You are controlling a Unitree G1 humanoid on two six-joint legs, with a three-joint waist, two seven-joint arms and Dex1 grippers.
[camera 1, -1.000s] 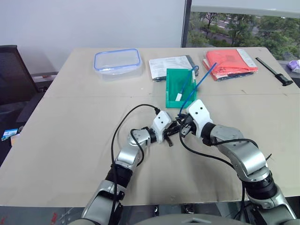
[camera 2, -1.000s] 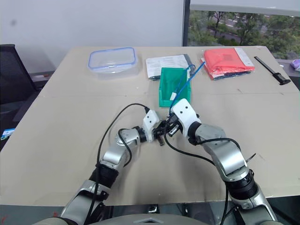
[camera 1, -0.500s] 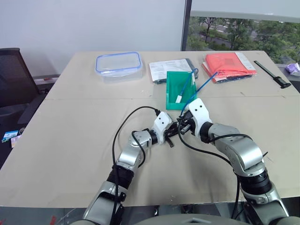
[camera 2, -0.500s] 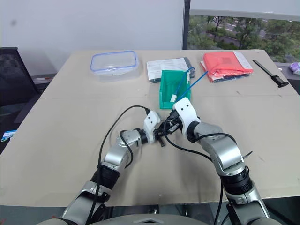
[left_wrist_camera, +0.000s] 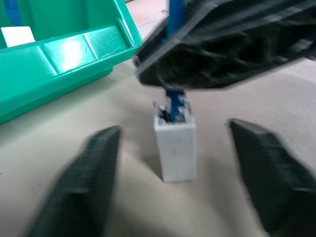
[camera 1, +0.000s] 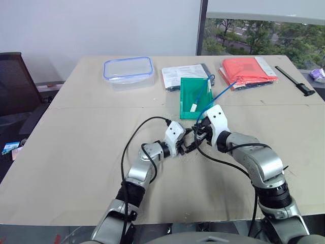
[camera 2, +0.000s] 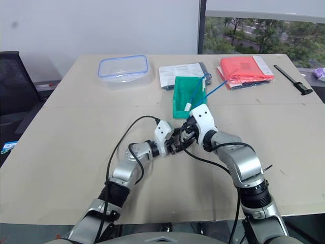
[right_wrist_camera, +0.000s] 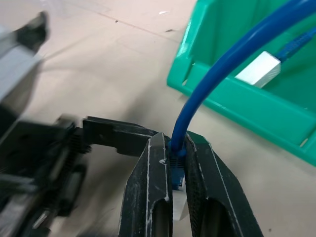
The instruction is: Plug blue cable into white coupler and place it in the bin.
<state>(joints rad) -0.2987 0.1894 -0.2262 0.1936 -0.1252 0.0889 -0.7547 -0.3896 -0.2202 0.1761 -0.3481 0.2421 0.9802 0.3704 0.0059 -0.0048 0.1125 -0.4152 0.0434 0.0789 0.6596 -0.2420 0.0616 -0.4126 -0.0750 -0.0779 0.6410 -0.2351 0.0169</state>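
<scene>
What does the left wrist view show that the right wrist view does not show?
Left wrist view alone: the left gripper open, its fingers apart on either side of the white coupler, not touching it. Right wrist view alone: the right gripper shut on the blue cable. Both: the cable plugged into the coupler, the green bin, and the second cable's white end piece inside it.

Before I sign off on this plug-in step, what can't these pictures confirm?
- Whether the plug is latched: left wrist view, blue cable enters the coupler, its tip hidden inside.
- Coupler in the right wrist view: mostly covered by the right gripper.
- Both head views: the coupler is too small, behind the left gripper.
</scene>
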